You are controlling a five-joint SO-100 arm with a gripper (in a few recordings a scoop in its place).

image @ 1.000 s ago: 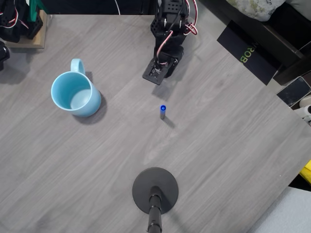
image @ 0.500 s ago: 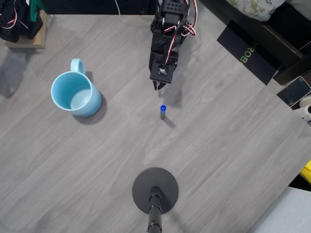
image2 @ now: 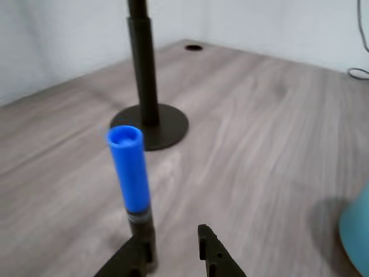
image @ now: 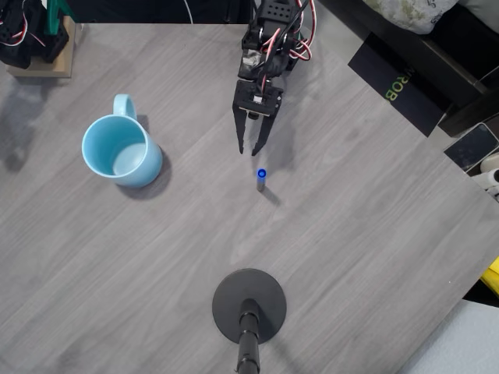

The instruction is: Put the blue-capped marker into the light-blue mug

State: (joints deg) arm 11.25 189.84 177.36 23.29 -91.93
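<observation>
So here we've got the marker (image: pixel 261 180) standing upright on its end on the grey wood-look surface (image: pixel 351 234), blue cap up. In the wrist view the marker (image2: pixel 133 184) looks pretty clear: bright blue cap taking up the top half or so, with a flat round top, then a thin greyish ring, then a dark barrel below.

The hand (image: pixel 249 148) is just above the marker in the overhead view, pointing down at it with a small gap between them. Its two black fingers are spread a bit, nothing between them, so we'd call it partly open and empty. In the wrist view the hand (image2: pixel 171 242) shows at the bottom edge, and the marker barrel sits right by the left fingertip rather than in the gap.

The mug (image: pixel 120 151) is well off to the left in the overhead view, pale sky blue inside and out, glossy, handle pointing toward the top of the picture. We only catch its edge (image2: pixel 357 231) at the right of the wrist view.

A black round stand (image: pixel 249 305) sits below the marker.
</observation>
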